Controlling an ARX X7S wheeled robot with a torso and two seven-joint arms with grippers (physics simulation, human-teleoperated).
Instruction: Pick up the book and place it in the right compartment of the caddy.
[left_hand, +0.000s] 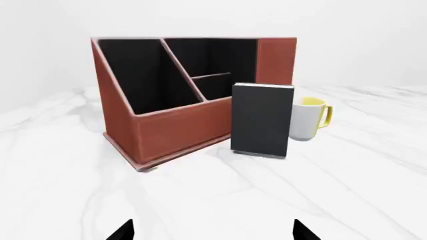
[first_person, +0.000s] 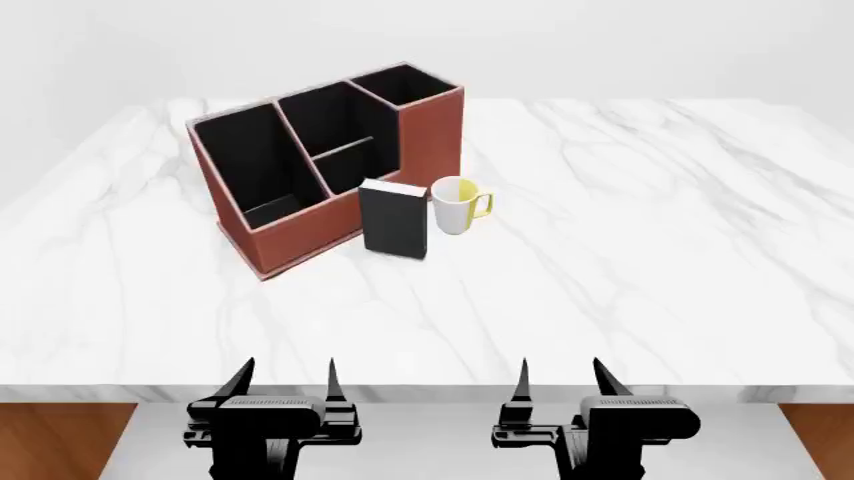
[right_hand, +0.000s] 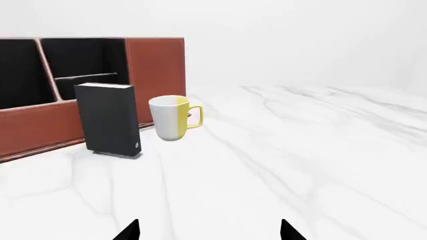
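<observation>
1. Head view, centre-left of frame: the book (first_person: 394, 220) stands upright on the marble table (first_person: 641, 250), in front of the caddy (first_person: 320, 170), touching it or just beside it; I cannot tell which. A white mug (first_person: 454, 205) sits just beside the book.
2. Right compartment (first_person: 407, 88), the tall bin at the caddy's upper right in this view: nothing shows inside it.
3. Left gripper (first_person: 288, 385) and right gripper (first_person: 561, 383), bottom of frame at the table's near edge: both spread wide, holding nothing, well apart from the book.
4. My read: nothing done yet. Reach, grasp, lift and placing all remain.
5. Left wrist view puts the book right of centre; the mug crowds that side, so I'd watch clearance there.
</observation>
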